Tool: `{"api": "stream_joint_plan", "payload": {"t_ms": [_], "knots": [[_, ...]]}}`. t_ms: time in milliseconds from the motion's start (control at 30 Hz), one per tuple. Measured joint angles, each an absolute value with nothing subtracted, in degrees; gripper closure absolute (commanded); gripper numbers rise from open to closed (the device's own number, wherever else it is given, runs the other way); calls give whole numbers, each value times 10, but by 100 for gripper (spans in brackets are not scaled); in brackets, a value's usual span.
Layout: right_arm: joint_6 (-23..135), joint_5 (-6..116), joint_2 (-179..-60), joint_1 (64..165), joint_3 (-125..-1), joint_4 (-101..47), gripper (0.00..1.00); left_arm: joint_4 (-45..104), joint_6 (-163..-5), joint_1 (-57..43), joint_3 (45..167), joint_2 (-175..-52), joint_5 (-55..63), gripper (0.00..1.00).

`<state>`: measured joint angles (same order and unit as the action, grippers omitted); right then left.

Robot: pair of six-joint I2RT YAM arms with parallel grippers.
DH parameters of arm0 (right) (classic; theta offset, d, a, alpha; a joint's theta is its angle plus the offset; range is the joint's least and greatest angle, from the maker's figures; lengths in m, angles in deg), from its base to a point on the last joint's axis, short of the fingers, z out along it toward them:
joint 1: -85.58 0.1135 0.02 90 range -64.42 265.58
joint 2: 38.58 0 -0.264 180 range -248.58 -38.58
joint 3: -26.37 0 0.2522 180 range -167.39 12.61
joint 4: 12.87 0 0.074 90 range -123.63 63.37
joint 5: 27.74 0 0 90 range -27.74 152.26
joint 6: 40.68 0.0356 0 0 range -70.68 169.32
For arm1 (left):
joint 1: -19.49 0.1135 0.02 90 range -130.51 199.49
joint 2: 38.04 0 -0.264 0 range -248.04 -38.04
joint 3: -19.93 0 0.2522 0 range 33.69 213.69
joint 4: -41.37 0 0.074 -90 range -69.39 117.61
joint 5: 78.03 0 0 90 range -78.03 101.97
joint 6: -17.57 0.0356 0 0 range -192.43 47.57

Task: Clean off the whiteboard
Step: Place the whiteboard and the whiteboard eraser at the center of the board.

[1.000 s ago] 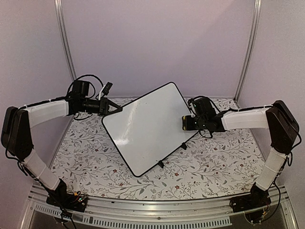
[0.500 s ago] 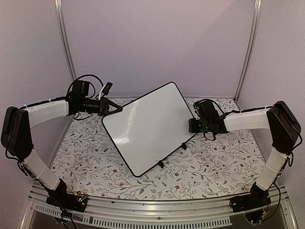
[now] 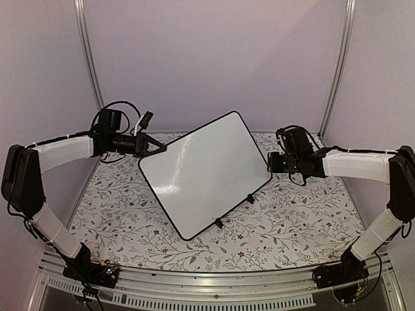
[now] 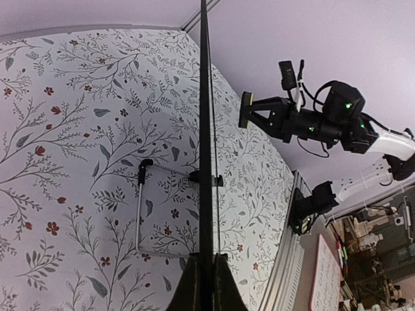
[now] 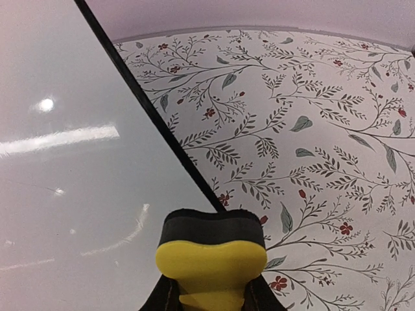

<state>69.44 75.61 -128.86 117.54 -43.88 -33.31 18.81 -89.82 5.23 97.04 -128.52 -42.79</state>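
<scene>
In the middle of the flower-patterned table [image 3: 292,220] you see the whiteboard [image 3: 204,172], turned at an angle so one rounded corner points to the back wall and another to the near edge. It is a large white rectangle in a thin black frame. Its face reads plain white from above, with a few bright streaks of reflected light. The right wrist camera shows the same glossy surface [image 5: 71,162] with faint smear marks and lamp glare. Two small black feet [image 3: 249,198] sit on the edge facing the near right, down by the cloth. From the left wrist camera you look along the board edge-on [image 4: 205,129], a thin dark line, with a bent wire leg [image 4: 140,214] reaching from one side of it out over the cloth.

Your left gripper [image 3: 155,148] is clamped onto the board's left corner. In its own camera the two fingers [image 4: 191,288] pinch tight on the thin frame.

Your right gripper [image 3: 272,162] sits just beside the board's right edge, apart from it. Its jaws are closed on an eraser [image 5: 211,249], a yellow block with a dark pad on the far side. In the wrist view the pad hangs over the black frame line, where the board gives way to cloth. The left wrist camera catches the same eraser [image 4: 246,109] from the side, clear of the board's face.
</scene>
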Motion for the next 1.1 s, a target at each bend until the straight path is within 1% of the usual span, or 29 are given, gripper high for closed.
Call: {"api": "stream_joint_plan", "payload": {"t_ms": [67,133,333,467,567,700,733,800,867,933,1100], "knots": [[695,757,-1273,1161,-429,-336,100,188,-898,52,970,-1285,-428,94],[695,757,-1264,1142,-420,-342,100,188,-897,52,970,-1285,-429,92],[703,755,-1262,1100,-402,-359,100,196,-891,52,970,-1285,-434,77],[712,754,-1268,1092,-396,-363,98,200,-888,52,969,-1285,-438,71],[717,752,-1280,1088,-393,-363,97,201,-887,52,969,-1285,-441,62],[724,752,-1295,1080,-390,-366,94,208,-889,52,967,-1285,-443,43],[725,752,-1298,1078,-390,-366,94,211,-892,52,966,-1284,-444,41],[726,752,-1305,1074,-390,-366,92,215,-893,52,964,-1283,-445,37],[727,752,-1310,1072,-390,-366,88,222,-897,53,962,-1279,-446,35],[728,752,-1317,1069,-389,-365,84,227,-899,53,960,-1275,-447,33],[732,752,-1336,1063,-387,-365,76,240,-905,56,955,-1269,-448,31]]}}
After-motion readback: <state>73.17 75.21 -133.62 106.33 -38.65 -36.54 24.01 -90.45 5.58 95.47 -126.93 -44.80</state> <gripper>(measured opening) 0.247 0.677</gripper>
